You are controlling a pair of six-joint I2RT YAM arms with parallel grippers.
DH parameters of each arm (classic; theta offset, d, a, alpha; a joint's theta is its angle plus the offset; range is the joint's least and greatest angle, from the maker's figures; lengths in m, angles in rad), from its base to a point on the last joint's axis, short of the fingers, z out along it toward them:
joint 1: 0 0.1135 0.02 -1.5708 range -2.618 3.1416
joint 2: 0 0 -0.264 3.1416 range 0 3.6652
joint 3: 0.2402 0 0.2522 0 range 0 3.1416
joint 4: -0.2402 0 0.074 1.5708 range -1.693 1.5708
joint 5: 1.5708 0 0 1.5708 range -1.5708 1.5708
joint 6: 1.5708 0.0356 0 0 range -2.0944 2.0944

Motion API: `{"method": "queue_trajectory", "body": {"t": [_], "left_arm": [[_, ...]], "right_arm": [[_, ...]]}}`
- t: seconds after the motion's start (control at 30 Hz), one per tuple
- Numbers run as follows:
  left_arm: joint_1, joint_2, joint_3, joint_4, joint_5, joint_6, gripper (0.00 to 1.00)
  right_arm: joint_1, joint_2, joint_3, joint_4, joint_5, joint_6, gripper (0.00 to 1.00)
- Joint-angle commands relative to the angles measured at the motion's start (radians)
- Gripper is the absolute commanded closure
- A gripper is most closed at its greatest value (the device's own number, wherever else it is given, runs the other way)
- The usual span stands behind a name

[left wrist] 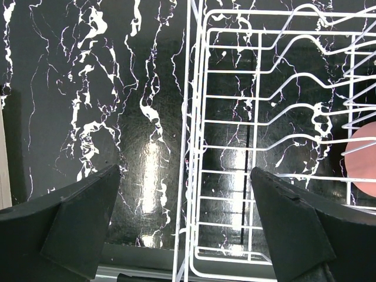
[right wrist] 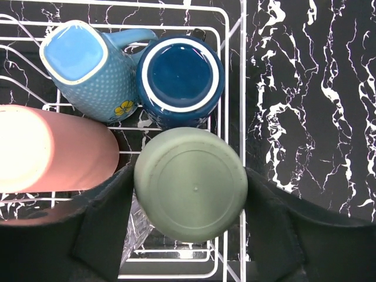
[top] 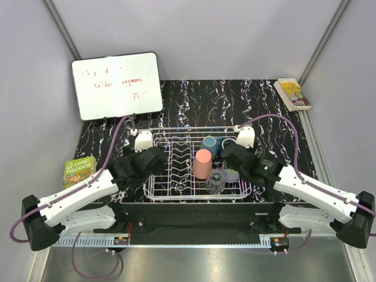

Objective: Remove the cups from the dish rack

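The white wire dish rack (top: 157, 187) stands mid-table between my arms. In the right wrist view an upside-down pale green cup (right wrist: 191, 183) sits at the rack's (right wrist: 234, 70) right end, and my right gripper (right wrist: 189, 200) has a finger pressed against each side of it. Behind it stand a dark blue cup (right wrist: 181, 79) and a teal mug (right wrist: 88, 67). A salmon pink cup (right wrist: 53, 150) is to the left, and a clear glass (right wrist: 132, 235) lies partly under the fingers. My left gripper (left wrist: 185, 200) hangs wide open over the rack's left rim (left wrist: 194, 117), holding nothing.
A whiteboard (top: 116, 86) leans at the back left. A green book (top: 79, 170) lies at the left table edge and another book (top: 292, 94) at the back right corner. A lavender cup (top: 231, 174) shows beside the right gripper in the top view.
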Motion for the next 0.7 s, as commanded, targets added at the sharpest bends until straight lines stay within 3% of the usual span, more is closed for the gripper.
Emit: {"method": "queue_trajectory", "body": {"t": [0.0,0.07,0.13,0.17,0.23,0.67], "left_arm": [[-0.003,0.012,-0.005,0.045,0.009,-0.018,0.01],[-0.003,0.016,-0.002,0.048,0.01,-0.02,0.01],[-0.003,0.019,0.0,0.049,0.015,-0.02,0.01],[-0.003,0.019,0.001,0.049,0.013,-0.02,0.01],[-0.003,0.019,0.001,0.049,0.015,-0.017,0.01],[-0.003,0.024,0.075,0.049,-0.031,0.005,0.01]], "right_arm": [[0.003,-0.043,-0.003,0.014,0.0,0.048,0.41],[0.003,-0.046,-0.001,0.009,0.004,0.053,0.64],[0.004,-0.049,0.0,0.003,0.005,0.053,0.75],[0.003,-0.051,0.007,0.001,0.011,0.053,0.89],[0.003,-0.056,0.017,-0.008,0.019,0.044,1.0],[0.003,-0.003,0.388,-0.077,0.108,-0.157,1.0]]}}
